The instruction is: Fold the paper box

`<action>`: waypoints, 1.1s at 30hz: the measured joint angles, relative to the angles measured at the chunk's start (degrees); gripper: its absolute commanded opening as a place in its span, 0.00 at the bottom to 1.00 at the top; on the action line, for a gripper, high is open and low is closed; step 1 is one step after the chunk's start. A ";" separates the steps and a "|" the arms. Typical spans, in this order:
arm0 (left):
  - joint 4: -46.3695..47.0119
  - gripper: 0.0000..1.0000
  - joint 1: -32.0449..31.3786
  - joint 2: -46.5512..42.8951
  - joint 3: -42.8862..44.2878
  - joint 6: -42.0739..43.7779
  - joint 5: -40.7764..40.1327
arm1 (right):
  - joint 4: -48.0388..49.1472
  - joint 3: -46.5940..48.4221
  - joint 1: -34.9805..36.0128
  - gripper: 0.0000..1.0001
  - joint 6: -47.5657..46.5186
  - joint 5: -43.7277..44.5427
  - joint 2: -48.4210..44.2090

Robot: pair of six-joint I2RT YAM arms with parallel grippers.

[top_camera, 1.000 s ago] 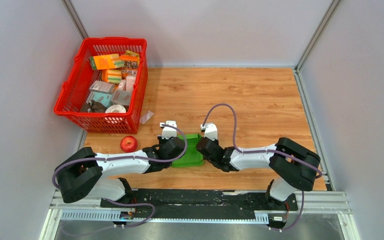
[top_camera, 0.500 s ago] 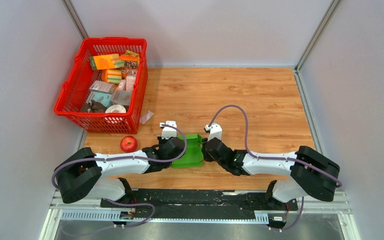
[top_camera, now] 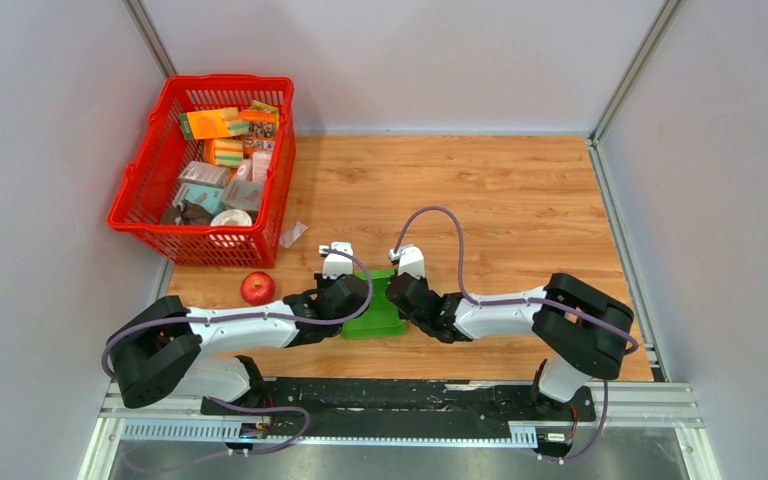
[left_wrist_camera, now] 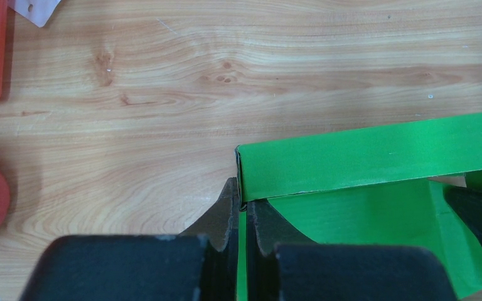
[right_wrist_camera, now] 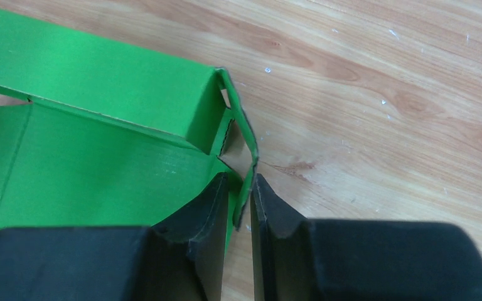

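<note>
Bright even light, soft shadows, perhaps slightly blurred wrist foregrounds.

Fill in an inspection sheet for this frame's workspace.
Surface: wooden table, a few pale specks.
Job's things: paper box, green, partly folded, one long wall raised.
Clutter: red basket of small packages; apple; clear wrapper scrap.
Hands: left hand pinches the box's left edge; right hand pinches its right flap.
Cables: purple cables loop over both arms.
Surroundings: grey walls; nothing else seen.
</note>
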 measured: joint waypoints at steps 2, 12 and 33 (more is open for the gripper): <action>-0.02 0.00 0.00 0.00 0.00 0.00 -0.02 | -0.46 1.07 0.90 0.17 -0.07 1.77 1.46; -0.66 0.00 0.02 0.00 -0.11 0.02 -1.14 | -4.79 6.36 5.09 0.00 0.17 11.17 6.82; -0.81 0.00 0.00 -0.76 -0.52 0.04 -1.05 | -5.55 -4.79 4.42 0.43 -1.05 -0.28 -20.48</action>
